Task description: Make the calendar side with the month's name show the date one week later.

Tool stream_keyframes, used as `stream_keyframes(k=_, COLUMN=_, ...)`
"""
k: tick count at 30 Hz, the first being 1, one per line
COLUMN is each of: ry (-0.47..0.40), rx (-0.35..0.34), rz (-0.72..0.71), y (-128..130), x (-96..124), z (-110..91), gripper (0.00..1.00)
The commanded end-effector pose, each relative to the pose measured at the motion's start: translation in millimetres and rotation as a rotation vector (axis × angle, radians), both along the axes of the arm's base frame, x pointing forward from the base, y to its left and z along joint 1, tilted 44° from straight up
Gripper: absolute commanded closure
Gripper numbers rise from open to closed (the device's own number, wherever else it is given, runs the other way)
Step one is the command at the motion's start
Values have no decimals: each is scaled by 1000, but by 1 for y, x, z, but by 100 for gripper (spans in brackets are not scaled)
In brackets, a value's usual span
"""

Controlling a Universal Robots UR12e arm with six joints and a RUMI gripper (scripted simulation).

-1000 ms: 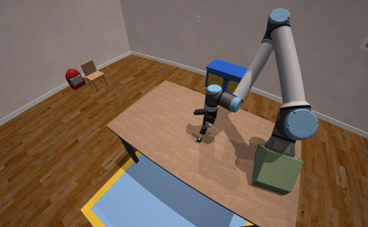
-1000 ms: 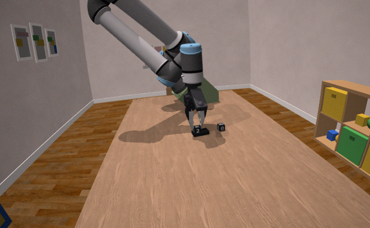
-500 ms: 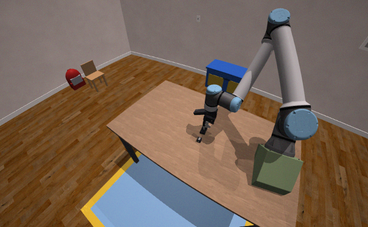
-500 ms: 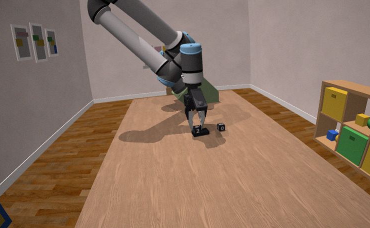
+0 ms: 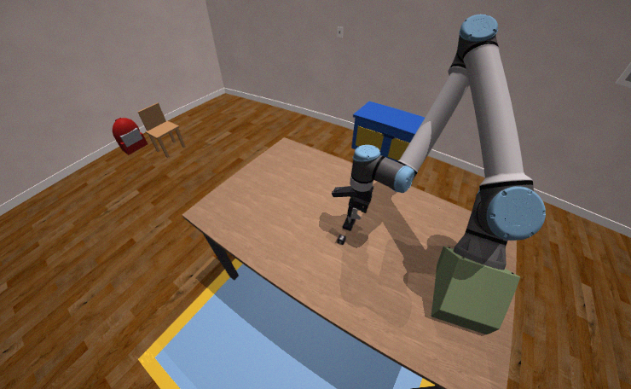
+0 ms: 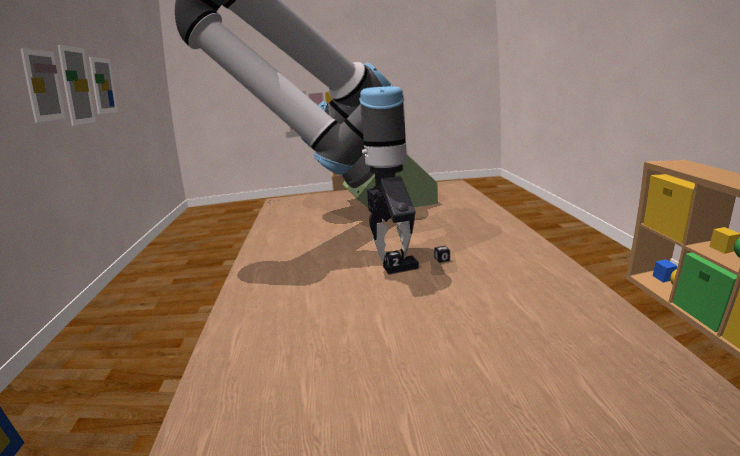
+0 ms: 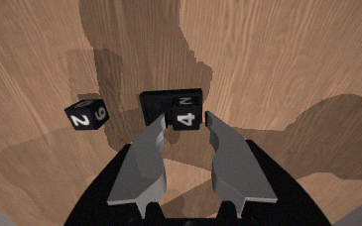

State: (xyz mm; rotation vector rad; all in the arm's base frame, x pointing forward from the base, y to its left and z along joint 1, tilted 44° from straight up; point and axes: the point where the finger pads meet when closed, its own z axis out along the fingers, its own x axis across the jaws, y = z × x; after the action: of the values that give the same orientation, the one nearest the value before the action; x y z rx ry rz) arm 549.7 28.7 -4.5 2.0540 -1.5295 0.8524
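Note:
A black calendar tray lies on the wooden table. One black cube sits in its right part, with a 4 on top in the wrist view; in the exterior view this cube shows a 2 on its front. My gripper stands straight over this cube, fingers on either side with a small gap at each, so it is open. It also shows in the exterior view. The second cube lies on the table beside the tray, showing 2 and 6; in the exterior view it shows a 0.
The arm's green base stands on the table's near right corner. A shelf with coloured bins stands off the table. A blue cabinet is behind the table.

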Motion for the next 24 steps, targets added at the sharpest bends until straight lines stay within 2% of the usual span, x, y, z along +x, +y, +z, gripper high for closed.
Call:
stream_keyframes(k=1, ry=-1, rx=0, rz=0, y=2, x=0, z=2, gripper=72)
stream_keyframes(k=6, ry=-1, rx=0, rz=0, y=13, x=-4, z=14, gripper=72)
stream_keyframes(k=12, ry=-1, rx=0, rz=0, y=34, x=-11, z=36, gripper=72)
stream_keyframes(k=14, ry=-1, rx=0, rz=0, y=34, x=-11, z=36, gripper=72)
stream_keyframes(k=19, ry=-1, rx=0, rz=0, y=50, x=-16, z=54, gripper=72)
stream_keyframes(k=24, ry=-1, rx=0, rz=0, y=59, x=-19, z=63, gripper=72)
